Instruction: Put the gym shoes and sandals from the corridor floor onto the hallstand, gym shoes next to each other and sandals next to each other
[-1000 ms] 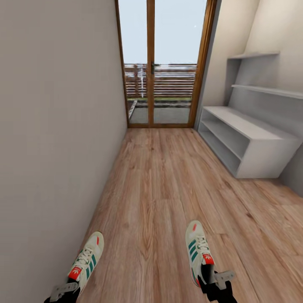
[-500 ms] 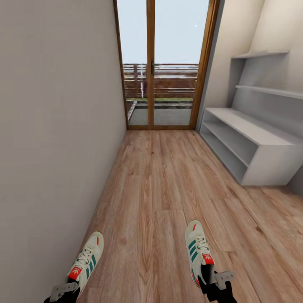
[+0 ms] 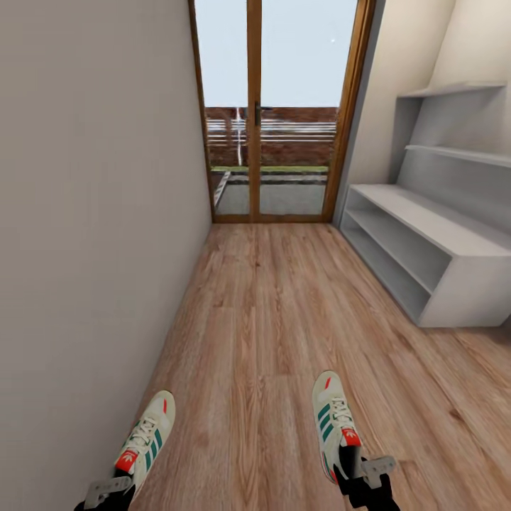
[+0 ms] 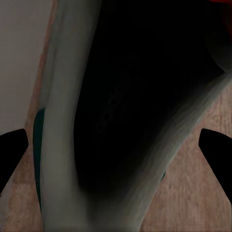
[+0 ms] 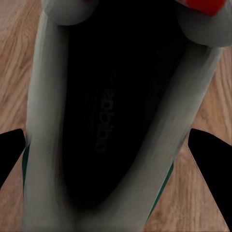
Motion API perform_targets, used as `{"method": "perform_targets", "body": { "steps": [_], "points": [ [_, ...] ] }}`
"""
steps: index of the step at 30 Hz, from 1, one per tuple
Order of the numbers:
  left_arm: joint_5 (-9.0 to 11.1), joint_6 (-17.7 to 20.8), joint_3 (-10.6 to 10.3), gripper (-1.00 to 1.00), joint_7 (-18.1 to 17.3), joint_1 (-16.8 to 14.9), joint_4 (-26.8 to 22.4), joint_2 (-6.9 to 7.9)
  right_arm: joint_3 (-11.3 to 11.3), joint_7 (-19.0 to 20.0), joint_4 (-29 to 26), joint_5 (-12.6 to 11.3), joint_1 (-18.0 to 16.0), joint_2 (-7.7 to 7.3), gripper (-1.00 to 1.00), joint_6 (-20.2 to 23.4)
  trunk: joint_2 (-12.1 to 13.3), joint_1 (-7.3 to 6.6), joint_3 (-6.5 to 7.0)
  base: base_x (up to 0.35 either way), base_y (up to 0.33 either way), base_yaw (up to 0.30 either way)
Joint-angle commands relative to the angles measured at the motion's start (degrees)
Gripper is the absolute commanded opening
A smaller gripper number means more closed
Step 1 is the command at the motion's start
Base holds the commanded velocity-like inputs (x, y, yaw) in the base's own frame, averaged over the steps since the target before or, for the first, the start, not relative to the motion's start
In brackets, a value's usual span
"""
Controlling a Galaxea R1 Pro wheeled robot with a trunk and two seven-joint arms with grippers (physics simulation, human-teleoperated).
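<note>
your left claw (image 3: 113,490) grips one gym shoe (image 3: 147,438) at the heel end, and the shoe points forward and a little toward your right from it. in the left wrist view the dark inside of that left shoe (image 4: 130,106) runs between the two black fingertips (image 4: 12,154), pale rim on both sides, so the claw is closed on the shoe's heel part.

your right claw (image 3: 365,477) holds the other gym shoe (image 3: 332,419) the same way, heel at the claw and toe pointing forward and a little toward your left. the right wrist view looks down into this right shoe (image 5: 111,111), its red tab near the far end, with one black fingertip (image 5: 208,150) at each side of it.

both shoes are held above the wood floor (image 3: 277,319), well apart from each other, one at each side of you. past the left claw, a plain pale wall (image 3: 85,213) runs close along that side. ahead of the right claw and off to its right stands the grey shoe rack (image 3: 426,248), with a broad bench top, open shelves below and floating shelves above. straight ahead of both claws, at the end of the corridor, is a wood-framed glass door (image 3: 273,113).
</note>
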Motion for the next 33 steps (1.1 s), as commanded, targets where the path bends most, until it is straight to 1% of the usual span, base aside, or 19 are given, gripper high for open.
{"method": "perform_targets", "body": {
  "steps": [1,15,33],
  "points": [
    [-0.4,-0.2,0.5,-1.00,-0.3,-0.1,0.0,-0.01,-0.6,0.2,0.0,0.4,0.0,0.00,-1.00,-0.2,0.0,0.02,-0.05,0.339,0.000,0.000],
    [-0.4,-0.2,0.6,-1.00,-0.3,-0.1,0.0,0.03,-0.5,0.2,0.1,0.4,0.0,-0.01,-1.00,-0.2,0.0,0.02,-0.05,0.338,-0.007,0.000],
    [-0.4,-0.2,0.6,-1.00,-0.3,-0.1,0.0,0.07,-0.5,0.2,0.1,0.4,0.0,-0.01,-1.00,-0.2,0.0,0.02,-0.05,0.314,-0.119,0.000]
  ]
}}
